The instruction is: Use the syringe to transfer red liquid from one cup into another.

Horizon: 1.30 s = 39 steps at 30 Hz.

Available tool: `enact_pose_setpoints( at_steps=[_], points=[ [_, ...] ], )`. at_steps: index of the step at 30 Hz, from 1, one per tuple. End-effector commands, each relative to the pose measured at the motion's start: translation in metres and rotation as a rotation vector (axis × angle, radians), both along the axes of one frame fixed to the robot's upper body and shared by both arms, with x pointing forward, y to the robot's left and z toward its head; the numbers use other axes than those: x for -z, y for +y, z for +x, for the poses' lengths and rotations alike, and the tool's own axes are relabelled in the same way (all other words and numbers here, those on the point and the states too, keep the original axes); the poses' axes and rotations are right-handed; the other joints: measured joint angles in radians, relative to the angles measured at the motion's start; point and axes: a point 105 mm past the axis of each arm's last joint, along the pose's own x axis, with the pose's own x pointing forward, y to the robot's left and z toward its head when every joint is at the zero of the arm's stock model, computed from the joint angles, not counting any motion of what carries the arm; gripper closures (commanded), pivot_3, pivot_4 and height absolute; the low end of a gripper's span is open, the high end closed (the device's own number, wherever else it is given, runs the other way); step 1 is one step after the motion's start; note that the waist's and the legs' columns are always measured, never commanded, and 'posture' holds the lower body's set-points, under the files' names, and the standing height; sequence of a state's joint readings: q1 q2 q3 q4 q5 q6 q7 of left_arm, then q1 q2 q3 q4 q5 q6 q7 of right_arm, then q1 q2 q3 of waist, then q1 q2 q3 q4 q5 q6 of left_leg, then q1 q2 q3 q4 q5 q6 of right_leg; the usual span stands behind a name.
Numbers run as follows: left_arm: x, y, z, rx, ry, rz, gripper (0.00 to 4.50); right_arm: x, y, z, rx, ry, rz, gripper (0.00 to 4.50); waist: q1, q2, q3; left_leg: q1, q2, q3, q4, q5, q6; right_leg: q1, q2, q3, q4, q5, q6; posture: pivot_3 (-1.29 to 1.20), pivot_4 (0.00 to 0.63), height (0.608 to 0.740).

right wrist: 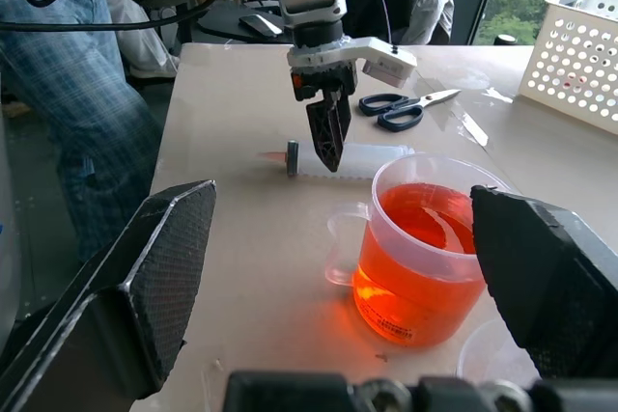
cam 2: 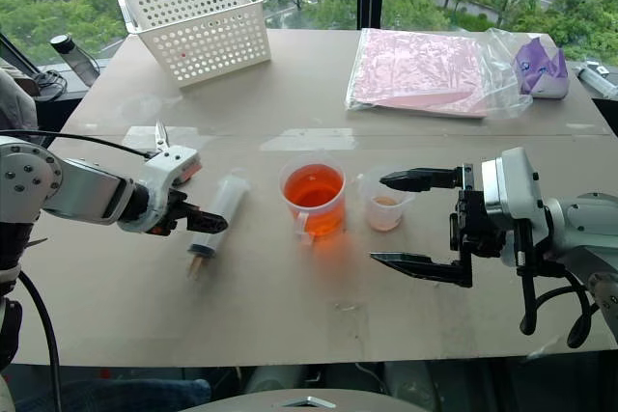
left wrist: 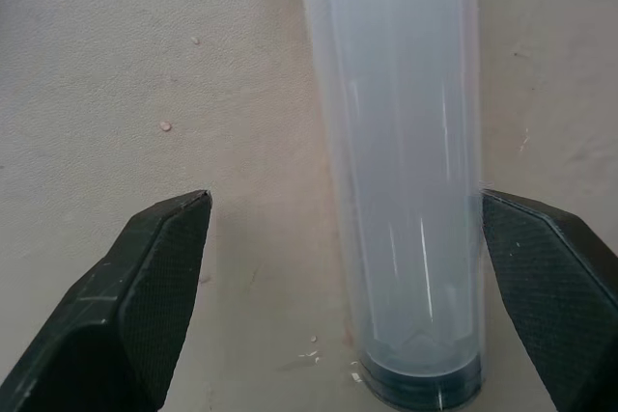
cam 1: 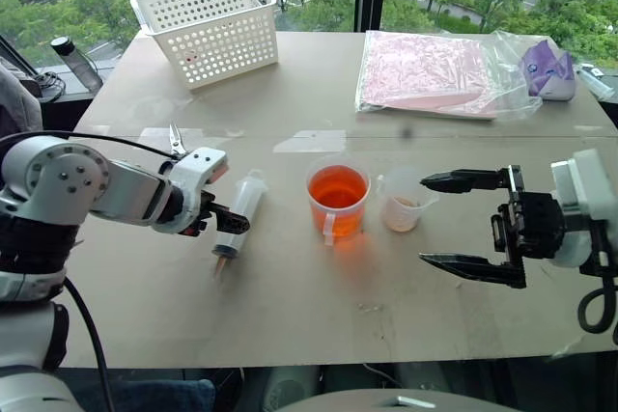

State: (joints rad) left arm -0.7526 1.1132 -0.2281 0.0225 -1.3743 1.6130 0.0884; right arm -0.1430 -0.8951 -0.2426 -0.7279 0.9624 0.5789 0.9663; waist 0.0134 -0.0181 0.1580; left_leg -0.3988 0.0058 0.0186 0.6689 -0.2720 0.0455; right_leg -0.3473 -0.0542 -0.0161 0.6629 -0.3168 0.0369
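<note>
The clear syringe (cam 1: 239, 211) lies flat on the table, left of the cups, its tip toward the front edge. My left gripper (cam 1: 230, 224) points down over it, open, and the barrel (left wrist: 406, 161) lies between the two fingers, close to one of them. The larger cup (cam 1: 338, 202) holds red liquid (cam 1: 338, 187) and stands mid-table. Just right of it is the smaller clear cup (cam 1: 402, 205), faintly orange at its base. My right gripper (cam 1: 425, 220) hovers to the right of the small cup, open wide, pointing left, with nothing in it.
A white perforated basket (cam 1: 208, 26) stands at the back left. A pink pack in a clear bag (cam 1: 425, 69) and a purple item (cam 1: 548, 72) lie at the back right. Scissors (right wrist: 396, 111) lie behind the left gripper. A person in jeans (right wrist: 87, 94) sits beyond the left edge.
</note>
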Motion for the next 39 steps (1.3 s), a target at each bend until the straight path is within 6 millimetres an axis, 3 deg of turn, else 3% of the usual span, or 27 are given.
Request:
enact_pose_setpoints(
  at_steps=[1, 12, 23, 30, 35, 39],
  points=[
    [-0.01, 0.003, 0.01, -0.026, -0.014, 0.006, 0.05, -0.007, 0.0, -0.003, 0.007, -0.053, 0.012, 0.0, 0.0, 0.0, 0.0, 0.0, 0.0, 0.0, 0.0, 0.0, 0.0, 0.0, 0.0, 0.0, 0.0, 0.0, 0.0, 0.0, 0.15, 0.74],
    [-0.004, -0.01, 0.021, -0.015, 0.036, -0.025, 0.05, 0.001, -0.017, 0.006, 0.128, -0.027, -0.065, 0.0, 0.0, 0.0, 0.0, 0.0, 0.0, 0.0, 0.001, 0.001, -0.001, 0.0, 0.001, 0.0, 0.001, 0.0, 0.0, 0.0, 0.15, 0.74],
    [-0.002, -0.013, 0.028, -0.035, 0.043, -0.045, 0.05, -0.019, -0.017, 0.0, 0.087, 0.044, -0.117, 0.0, 0.002, 0.0, 0.001, 0.0, 0.0, 0.0, 0.001, 0.001, -0.001, 0.0, 0.0, 0.0, 0.001, 0.0, 0.0, 0.0, 0.15, 0.74],
    [-0.001, -0.017, 0.028, -0.041, 0.054, -0.077, 2.98, -0.024, -0.014, -0.001, 0.079, 0.056, -0.129, 0.0, 0.001, 0.0, 0.001, 0.0, 0.0, 0.0, 0.001, 0.001, -0.001, 0.0, 0.0, 0.0, 0.001, 0.0, 0.0, 0.0, 0.15, 0.74],
    [-0.004, -0.017, 0.03, -0.049, 0.034, -0.089, 3.11, -0.023, -0.014, 0.001, 0.084, 0.053, -0.134, 0.0, 0.001, 0.0, 0.001, 0.0, 0.0, 0.0, 0.001, 0.001, -0.001, 0.0, 0.0, 0.0, 0.001, 0.0, 0.0, 0.0, 0.15, 0.74],
    [-0.021, -0.013, 0.04, -0.071, -0.058, -0.096, 3.12, -0.024, -0.014, 0.001, 0.093, 0.049, -0.122, 0.0, 0.0, -0.001, 0.001, -0.001, 0.0, 0.0, 0.001, 0.001, -0.001, 0.0, 0.0, 0.0, 0.001, 0.0, 0.0, 0.0, 0.15, 0.74]
  ],
)
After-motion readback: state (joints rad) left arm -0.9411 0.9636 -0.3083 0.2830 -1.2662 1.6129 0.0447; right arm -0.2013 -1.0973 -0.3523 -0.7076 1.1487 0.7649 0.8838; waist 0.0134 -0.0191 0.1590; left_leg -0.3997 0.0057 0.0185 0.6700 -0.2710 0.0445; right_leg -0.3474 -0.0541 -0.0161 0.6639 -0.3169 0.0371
